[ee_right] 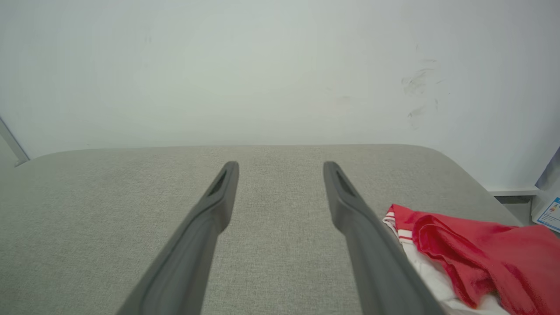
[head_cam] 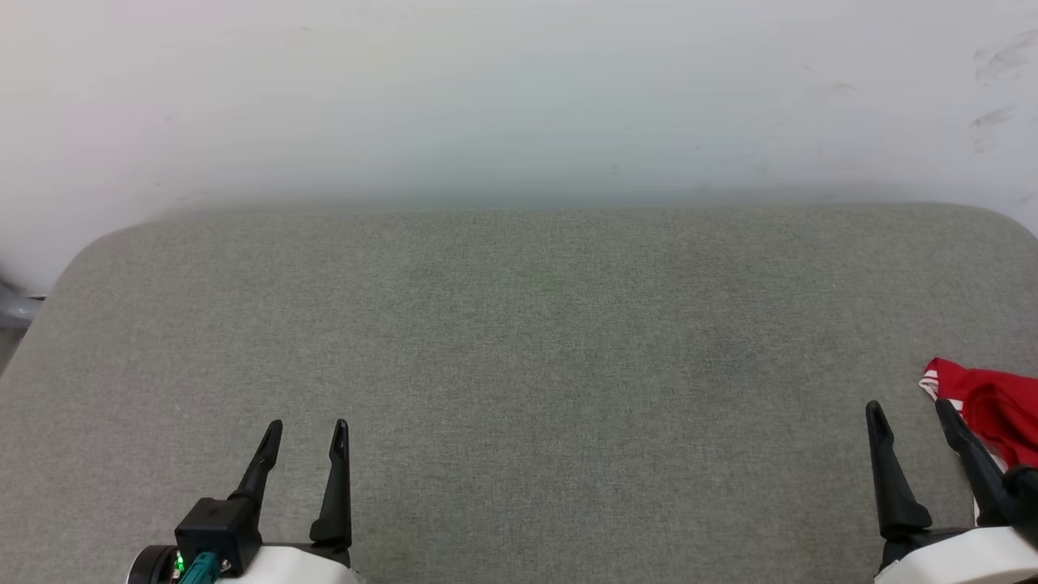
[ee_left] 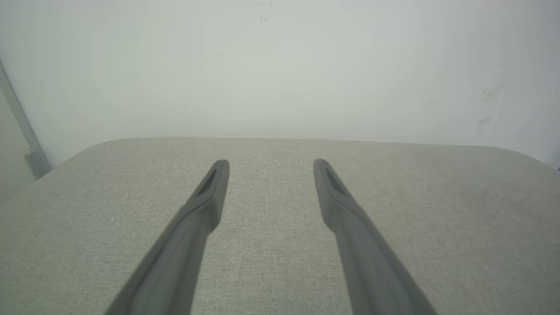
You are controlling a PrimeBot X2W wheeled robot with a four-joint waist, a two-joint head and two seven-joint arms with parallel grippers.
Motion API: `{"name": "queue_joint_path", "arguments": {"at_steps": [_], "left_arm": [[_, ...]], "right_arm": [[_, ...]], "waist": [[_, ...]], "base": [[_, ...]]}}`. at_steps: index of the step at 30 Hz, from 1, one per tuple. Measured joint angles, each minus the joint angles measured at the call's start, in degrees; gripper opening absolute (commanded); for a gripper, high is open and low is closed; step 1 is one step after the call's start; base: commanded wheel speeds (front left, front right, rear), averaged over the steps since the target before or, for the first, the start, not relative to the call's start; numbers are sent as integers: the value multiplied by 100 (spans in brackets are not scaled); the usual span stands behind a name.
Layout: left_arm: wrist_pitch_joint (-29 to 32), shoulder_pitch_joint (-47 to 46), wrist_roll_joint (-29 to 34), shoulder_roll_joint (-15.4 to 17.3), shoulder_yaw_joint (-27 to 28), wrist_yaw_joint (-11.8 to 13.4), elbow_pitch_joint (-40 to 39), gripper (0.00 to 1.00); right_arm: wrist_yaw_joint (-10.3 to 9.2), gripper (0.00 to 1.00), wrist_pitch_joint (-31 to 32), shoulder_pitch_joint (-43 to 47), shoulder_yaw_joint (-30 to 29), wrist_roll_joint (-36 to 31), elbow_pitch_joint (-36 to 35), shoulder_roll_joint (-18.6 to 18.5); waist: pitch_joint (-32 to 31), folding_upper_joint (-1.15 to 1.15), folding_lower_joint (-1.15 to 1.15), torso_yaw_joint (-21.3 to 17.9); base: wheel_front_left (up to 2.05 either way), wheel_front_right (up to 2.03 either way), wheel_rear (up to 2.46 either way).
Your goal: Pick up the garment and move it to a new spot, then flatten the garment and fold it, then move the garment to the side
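The garment, red with a white sleeve and red-and-white striped trim, lies bunched at the far right edge of the grey padded surface. My right gripper stands open at the lower right, its outer finger just beside the cloth, nothing between the fingers. The right wrist view shows the garment crumpled to the right of that gripper. My left gripper is open at the lower left, empty, far from the cloth; its wrist view shows the gripper over bare fabric.
A pale wall rises right behind the surface's rounded far edge. A grey metal part shows past the left corner. In the right wrist view a blue-and-white paper sits beyond the right corner.
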Motion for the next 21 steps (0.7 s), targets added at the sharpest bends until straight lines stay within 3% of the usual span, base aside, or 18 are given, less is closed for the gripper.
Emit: {"name": "queue_joint_path", "arguments": {"at_steps": [17, 18, 21], "left_arm": [[-1, 14, -131, -55, -48, -53, 268, 100], [-2, 4, -132, -57, -48, -68, 285, 0], [10, 93, -133, -112, -92, -67, 422, 0]], "right_arm": [[0, 100, 87, 94, 70, -11, -69, 13], [0, 0, 87, 94, 67, -5, -64, 13], [0, 0, 92, 113, 78, -12, 102, 16]], "waist": [[-112, 0, 1, 75], [-115, 0, 1, 81], [-116, 0, 1, 82]], "base": [[0, 0, 0], [0, 0, 0], [0, 0, 0]]}}
